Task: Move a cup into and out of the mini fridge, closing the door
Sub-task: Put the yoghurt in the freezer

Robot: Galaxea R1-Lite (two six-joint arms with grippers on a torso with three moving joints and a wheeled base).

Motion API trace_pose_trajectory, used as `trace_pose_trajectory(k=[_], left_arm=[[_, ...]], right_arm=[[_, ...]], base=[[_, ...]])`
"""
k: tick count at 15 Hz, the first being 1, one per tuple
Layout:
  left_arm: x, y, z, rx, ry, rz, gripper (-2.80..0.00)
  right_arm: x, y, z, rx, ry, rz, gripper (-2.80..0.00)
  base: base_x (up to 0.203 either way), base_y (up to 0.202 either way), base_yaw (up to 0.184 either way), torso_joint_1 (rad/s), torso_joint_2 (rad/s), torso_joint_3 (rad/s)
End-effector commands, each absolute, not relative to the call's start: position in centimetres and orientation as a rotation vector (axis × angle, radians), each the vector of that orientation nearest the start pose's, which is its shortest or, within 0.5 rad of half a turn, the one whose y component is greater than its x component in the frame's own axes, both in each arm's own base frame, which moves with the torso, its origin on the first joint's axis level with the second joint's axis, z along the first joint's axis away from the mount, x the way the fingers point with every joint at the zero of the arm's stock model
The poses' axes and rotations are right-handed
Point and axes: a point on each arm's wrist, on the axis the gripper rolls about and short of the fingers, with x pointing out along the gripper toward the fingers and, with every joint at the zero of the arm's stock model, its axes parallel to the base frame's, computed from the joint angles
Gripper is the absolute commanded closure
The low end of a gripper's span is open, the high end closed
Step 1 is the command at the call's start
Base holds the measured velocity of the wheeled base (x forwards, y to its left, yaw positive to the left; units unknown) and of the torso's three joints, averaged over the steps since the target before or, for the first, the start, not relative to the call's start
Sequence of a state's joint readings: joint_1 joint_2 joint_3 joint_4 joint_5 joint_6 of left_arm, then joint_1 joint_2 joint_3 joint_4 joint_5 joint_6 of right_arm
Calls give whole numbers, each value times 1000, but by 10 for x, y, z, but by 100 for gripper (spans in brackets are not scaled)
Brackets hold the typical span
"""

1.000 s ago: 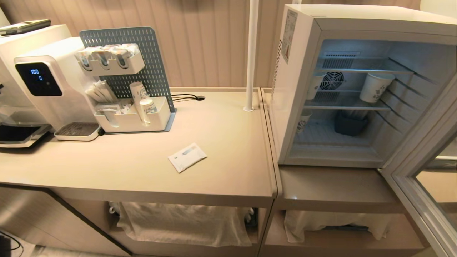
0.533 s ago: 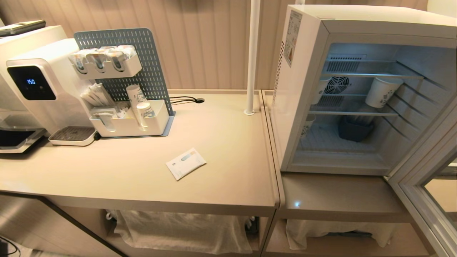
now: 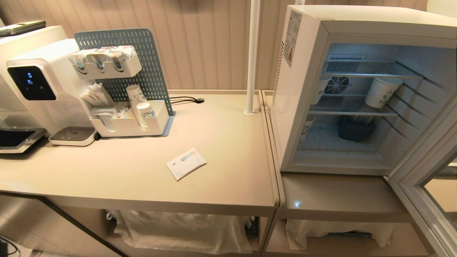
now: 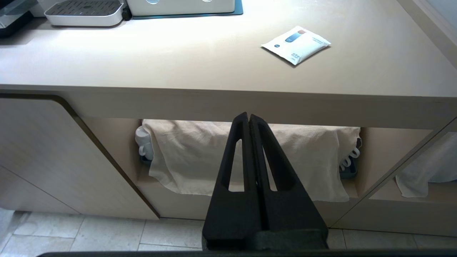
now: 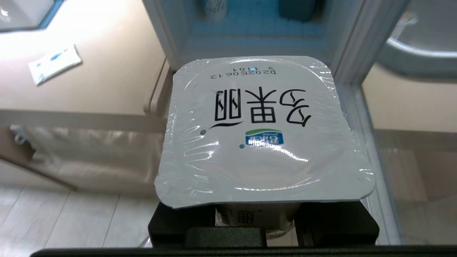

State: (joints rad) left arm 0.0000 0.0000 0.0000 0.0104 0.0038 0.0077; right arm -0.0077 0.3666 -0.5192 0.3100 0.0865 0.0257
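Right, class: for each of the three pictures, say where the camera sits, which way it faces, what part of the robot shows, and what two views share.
Head view: high up, looking forward and down at the counter and the open mini fridge; no robot part shows.
Left wrist view: behind the shut left gripper, low, facing the counter's front edge.
Right wrist view: behind the right gripper, which holds the cup, facing the fridge opening.
Shared: the white packet appears in all three.
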Motion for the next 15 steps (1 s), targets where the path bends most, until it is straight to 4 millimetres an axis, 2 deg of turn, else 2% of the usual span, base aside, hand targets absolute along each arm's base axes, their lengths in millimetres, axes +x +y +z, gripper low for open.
trace_pose_trajectory(k=[1, 4, 7, 11, 15], left_arm=[[-23, 0, 74, 8, 12, 5, 0], [-23, 0, 74, 6, 14, 5, 0], [-23, 0, 74, 5, 13, 6, 0], [-23, 0, 74, 5, 12, 6, 0], [-23, 0, 74, 2, 12, 6, 0]], right_arm=[[23, 2, 215, 43, 322, 94, 0], [72, 3, 223, 56, 469, 133, 0], [122, 3, 217, 61, 498, 151, 0], [185, 4, 185, 59, 472, 153, 0], [228, 13, 145, 33, 347, 134, 0]], base=[[0, 0, 0, 0, 0, 0], [0, 0, 0, 0, 0, 0], [0, 0, 0, 0, 0, 0], [0, 0, 0, 0, 0, 0], [0, 0, 0, 0, 0, 0]])
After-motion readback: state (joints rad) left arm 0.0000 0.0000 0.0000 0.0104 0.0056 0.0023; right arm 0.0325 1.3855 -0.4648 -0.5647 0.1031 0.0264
